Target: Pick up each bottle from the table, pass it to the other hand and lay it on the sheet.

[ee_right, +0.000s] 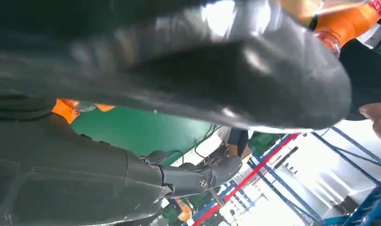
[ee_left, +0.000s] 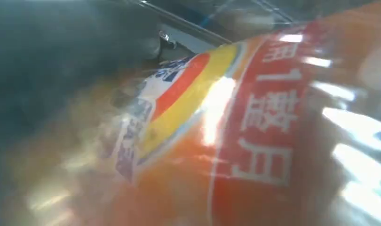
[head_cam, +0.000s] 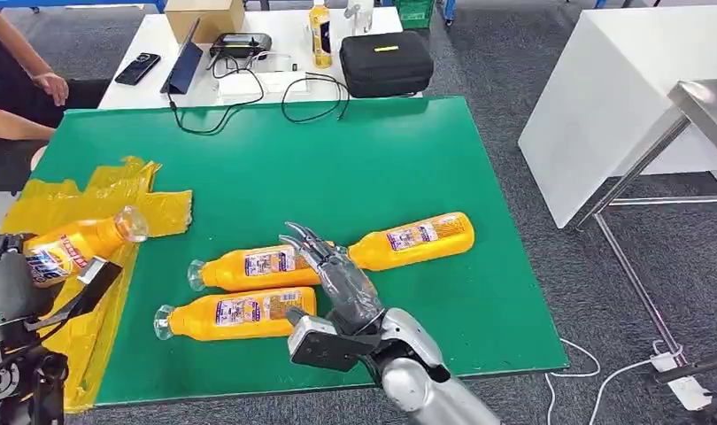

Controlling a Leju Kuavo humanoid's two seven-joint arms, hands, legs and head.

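Three bottles (head_cam: pixel 249 268) lie on the green table (head_cam: pixel 479 159) under the empty, spread right hand (head_cam: pixel 324 261), while the left hand (head_cam: pixel 10 288) holds a fourth bottle (head_cam: pixel 76 245) above the yellow sheet (head_cam: pixel 107 190), best lowered flat before letting go.

Head view bright and sharp; wrist views blurred, with glare.

The left hand (head_cam: pixel 14 283) grips a bottle (head_cam: pixel 76 243); the right hand (head_cam: pixel 333 274) hovers, fingers (head_cam: pixel 300 237) extended and empty.
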